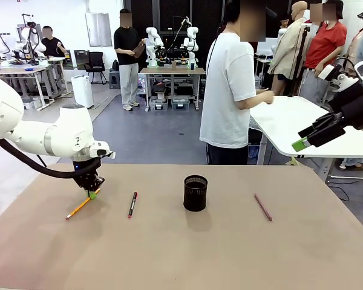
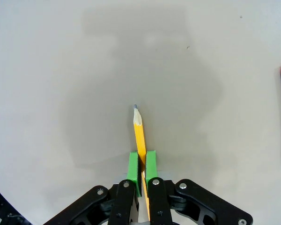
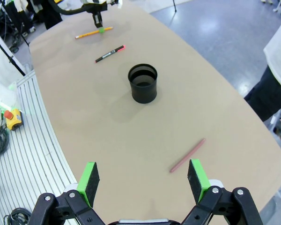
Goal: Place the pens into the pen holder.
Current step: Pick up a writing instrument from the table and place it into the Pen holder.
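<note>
The left arm bends low over the matte tan table (image 1: pixel 169 254), its gripper (image 1: pixel 92 192) pointing straight down. The green pads (image 2: pixel 151 164) are pinched tight on the yellow hexagonal pencil (image 2: pixel 139 129), whose sharpened tip juts past them. Just to that gripper's right lies a black pen (image 1: pixel 132 205) with red ends. Farther right the black wire-mesh holder (image 1: pixel 195 193) stands upright, mouth open. The right arm hangs high, its gripper (image 1: pixel 304 138) spread wide and holding nothing. A slim pinkish-brown pen (image 3: pixel 187 155) lies flat on the table below it.
</note>
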